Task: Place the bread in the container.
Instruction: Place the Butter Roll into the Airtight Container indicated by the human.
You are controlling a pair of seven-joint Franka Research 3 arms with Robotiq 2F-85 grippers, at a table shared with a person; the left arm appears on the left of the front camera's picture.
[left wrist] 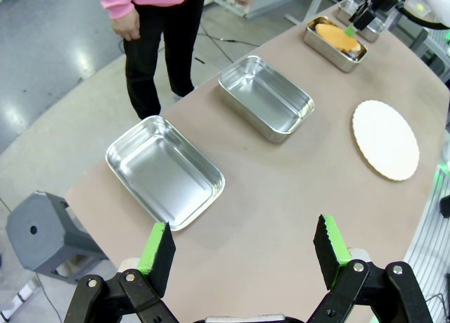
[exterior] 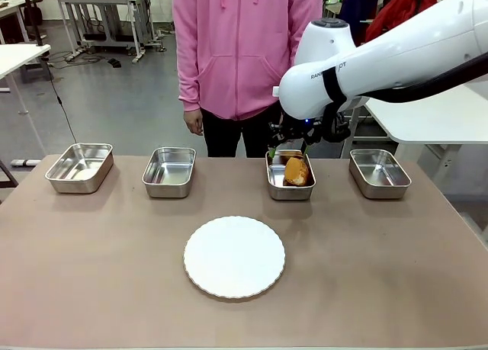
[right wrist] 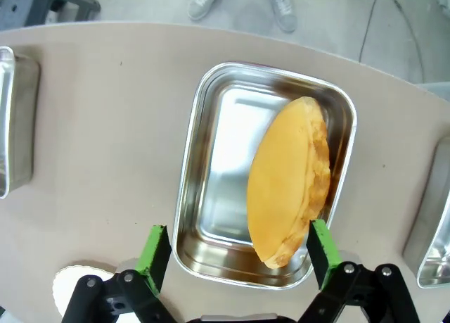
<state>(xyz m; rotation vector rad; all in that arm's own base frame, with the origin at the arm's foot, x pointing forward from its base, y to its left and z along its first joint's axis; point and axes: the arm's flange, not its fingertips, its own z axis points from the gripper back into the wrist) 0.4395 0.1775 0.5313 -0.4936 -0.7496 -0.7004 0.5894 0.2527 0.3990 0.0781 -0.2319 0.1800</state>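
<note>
My left claw point(left wrist: 244, 256) hung open and empty over the near left corner of the surface point(exterior: 366, 274), next to the leftmost tray point(left wrist: 166, 174) and well apart from the action. Moving right: the second tray point(exterior: 168, 171) was bare, white plate point(exterior: 234, 257) bare in the middle. The bread point(right wrist: 290, 182) already lay in the container point(right wrist: 204, 161), third tray from the left, leaning on its right wall, long axis running along the tray's length. My right claw point(right wrist: 239, 256) was directly above it, jaws spread wide, gripping nothing, bread just ahead of the fingertips toward the right finger. My right arm was clearly the nearer one. Judged the bread not yet picked up; next move needed a grip on it. Fourth tray point(exterior: 380, 172) was bare.
</note>
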